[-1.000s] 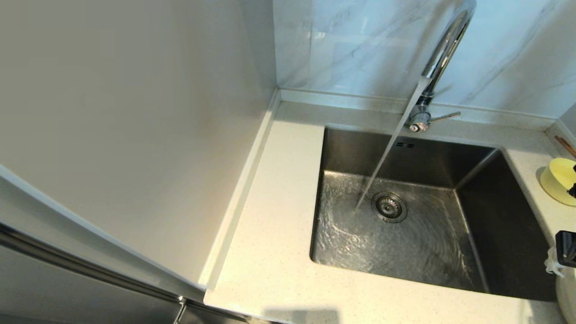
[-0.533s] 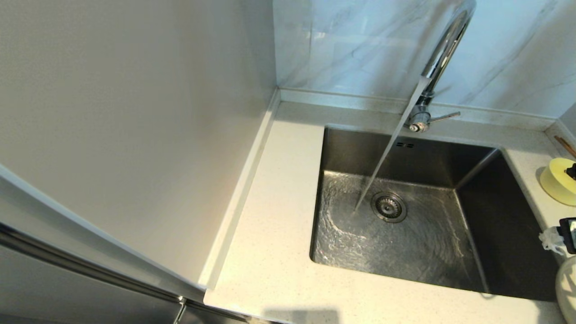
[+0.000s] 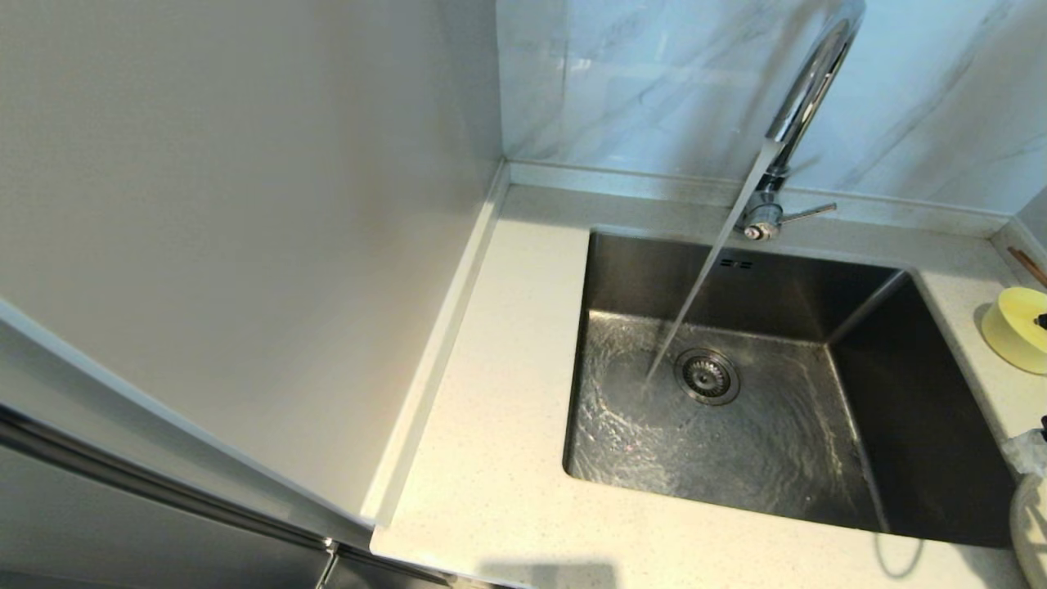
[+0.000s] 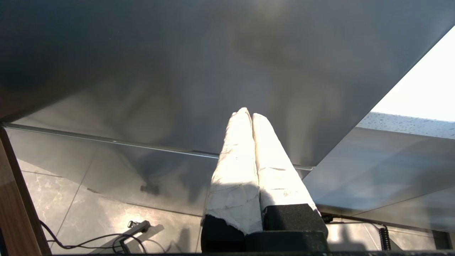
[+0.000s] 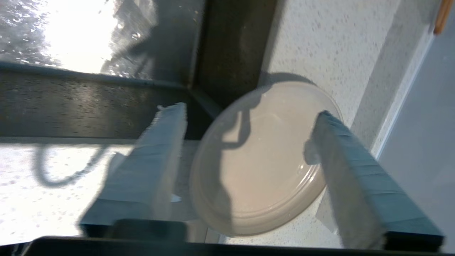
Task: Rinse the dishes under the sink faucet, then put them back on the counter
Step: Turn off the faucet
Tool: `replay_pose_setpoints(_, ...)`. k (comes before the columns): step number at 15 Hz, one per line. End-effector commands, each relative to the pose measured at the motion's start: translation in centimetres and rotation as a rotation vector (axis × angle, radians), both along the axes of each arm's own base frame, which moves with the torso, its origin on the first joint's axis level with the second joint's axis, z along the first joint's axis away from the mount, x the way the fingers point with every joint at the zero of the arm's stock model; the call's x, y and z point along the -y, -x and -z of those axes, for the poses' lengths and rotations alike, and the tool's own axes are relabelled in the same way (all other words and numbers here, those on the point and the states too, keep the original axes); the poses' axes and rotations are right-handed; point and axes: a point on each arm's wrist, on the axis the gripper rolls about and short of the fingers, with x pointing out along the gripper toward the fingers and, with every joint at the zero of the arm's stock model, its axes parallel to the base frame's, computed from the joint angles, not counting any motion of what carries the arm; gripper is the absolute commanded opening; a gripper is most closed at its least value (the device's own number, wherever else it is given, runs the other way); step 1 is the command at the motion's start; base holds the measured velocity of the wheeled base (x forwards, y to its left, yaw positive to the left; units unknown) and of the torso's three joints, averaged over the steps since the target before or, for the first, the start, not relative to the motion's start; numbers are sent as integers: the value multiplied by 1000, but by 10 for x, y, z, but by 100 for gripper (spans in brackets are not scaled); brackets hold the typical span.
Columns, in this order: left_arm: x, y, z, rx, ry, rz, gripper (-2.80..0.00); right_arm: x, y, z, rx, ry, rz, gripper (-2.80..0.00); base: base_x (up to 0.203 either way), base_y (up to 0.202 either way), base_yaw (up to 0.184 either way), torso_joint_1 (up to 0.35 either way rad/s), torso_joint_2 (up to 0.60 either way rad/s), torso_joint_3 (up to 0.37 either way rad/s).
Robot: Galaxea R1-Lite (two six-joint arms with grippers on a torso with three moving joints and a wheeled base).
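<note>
The right pincer hangs over the right end of the worktop with its two taped fingers spread wide and nothing between them. Below the gap lies the cream plate, flat on the speckled worktop just beside the near right corner of the sink; the fingers stand to either side of it, and whether they touch it cannot be told. In the head view only a sliver of this pincer shows at the right edge, above the plate's rim.

Further back on the same side sits the small yellow bowl, and behind it, along the raised rim of the worktop, one end of the brown chopsticks shows.

The tap stands behind the sink with its lever pointing right. A steady stream of water slants down and hits the basin floor just left of the round drain, spreading in ripples.

The left pincer is parked low, beside a grey panel and above the tiled floor, its white-wrapped fingers pressed together and empty.
</note>
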Motion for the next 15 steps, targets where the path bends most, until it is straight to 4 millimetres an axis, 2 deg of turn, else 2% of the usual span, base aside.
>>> replay_pose_setpoints(1, 0, 0, 0, 0, 0, 0, -280, -3, -2, -7, 8, 0, -22, -280, 0, 0, 0, 0, 0, 0)
replay_pose_setpoints(5, 0, 0, 0, 0, 0, 0, -280, -8, -11, -54, -25, -153, -76, -280, 0, 0, 0, 0, 0, 0)
replay_pose_setpoints(7, 0, 0, 0, 0, 0, -1, -280, -13, -17, -66, -124, -228, -99, -280, 0, 0, 0, 0, 0, 0)
replay_pose_setpoints(9, 0, 0, 0, 0, 0, 1, -280, -20, -40, -57, -233, -269, -121, -280, 0, 0, 0, 0, 0, 0)
replay_pose_setpoints(13, 0, 0, 0, 0, 0, -1, -280, -27, -101, -35, -144, -237, -132, -280, 0, 0, 0, 0, 0, 0)
replay_pose_setpoints(15, 0, 0, 0, 0, 0, 1, -280, -29, -125, -36, -101, -248, -110, -280, 0, 0, 0, 0, 0, 0)
